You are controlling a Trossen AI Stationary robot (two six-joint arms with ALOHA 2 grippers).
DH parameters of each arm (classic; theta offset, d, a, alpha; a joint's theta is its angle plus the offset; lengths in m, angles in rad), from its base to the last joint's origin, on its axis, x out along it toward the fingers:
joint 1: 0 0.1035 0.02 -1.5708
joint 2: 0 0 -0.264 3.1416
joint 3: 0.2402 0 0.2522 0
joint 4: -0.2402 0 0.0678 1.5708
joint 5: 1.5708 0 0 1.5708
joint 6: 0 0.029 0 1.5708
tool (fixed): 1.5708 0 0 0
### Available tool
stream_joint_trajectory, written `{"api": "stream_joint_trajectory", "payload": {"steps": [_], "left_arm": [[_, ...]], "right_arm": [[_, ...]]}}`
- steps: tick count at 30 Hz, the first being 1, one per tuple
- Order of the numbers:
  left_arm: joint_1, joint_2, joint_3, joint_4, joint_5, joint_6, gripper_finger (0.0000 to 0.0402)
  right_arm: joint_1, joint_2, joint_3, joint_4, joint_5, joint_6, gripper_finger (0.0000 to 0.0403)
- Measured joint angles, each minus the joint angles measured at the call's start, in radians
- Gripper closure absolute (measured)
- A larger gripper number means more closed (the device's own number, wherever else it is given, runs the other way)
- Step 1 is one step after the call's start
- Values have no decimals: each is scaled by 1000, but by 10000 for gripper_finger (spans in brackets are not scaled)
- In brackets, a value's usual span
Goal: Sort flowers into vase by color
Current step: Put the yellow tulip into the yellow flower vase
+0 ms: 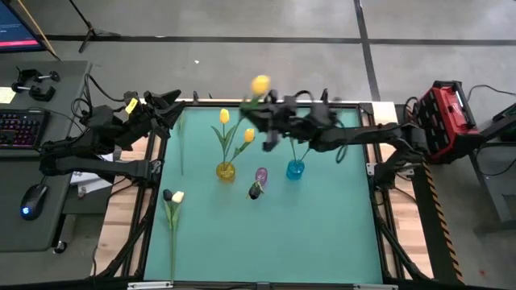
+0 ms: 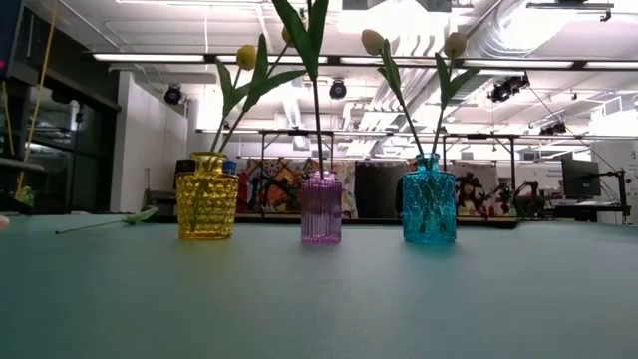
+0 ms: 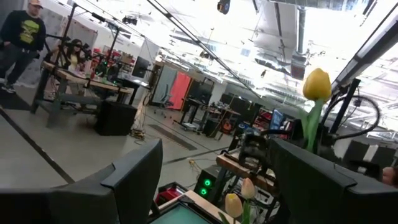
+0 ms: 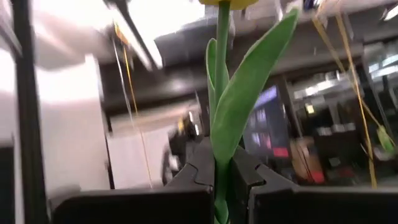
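Observation:
My right gripper [image 1: 264,114] is raised over the far middle of the table, shut on a yellow tulip whose head [image 1: 260,84] shows above it. Below stand three glass vases in a row: the yellow vase [image 1: 226,171] with yellow tulips [image 1: 224,116], the purple vase [image 1: 260,175] with a dark tulip [image 1: 255,191], and the blue vase [image 1: 295,169], which holds peach-headed tulips [image 2: 373,41]. Two loose tulips, one dark and one pale [image 1: 172,196], lie flat near the left edge. My left gripper [image 1: 168,103] waits open at the far left corner. My right gripper pinches the yellow tulip's green stem [image 4: 222,163] between its two fingers, just below the leaves [image 4: 242,99]. The stem runs on out past the fingertips [image 4: 202,163] to the head [image 3: 317,84]. The flower is lifted clear of the table and the vases.
A bare green stem [image 1: 181,145] lies by the left edge. A red tool case [image 1: 447,117] sits off the table's right side, and a keyboard [image 1: 20,127] and a mouse [image 1: 31,211] off its left. The near half of the green mat [image 1: 274,242] is bare except for the two loose tulips at its left.

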Motion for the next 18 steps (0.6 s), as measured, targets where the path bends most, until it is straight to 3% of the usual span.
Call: {"api": "stream_joint_trajectory", "payload": {"steps": [7, 18], "left_arm": [[0, 0, 0, 0, 0, 0, 117], [1, 0, 0, 0, 0, 0, 117]], "right_arm": [[5, 106, 199, -285, 0, -65, 403], [35, 264, 250, -312, 125, -129, 403]]}}
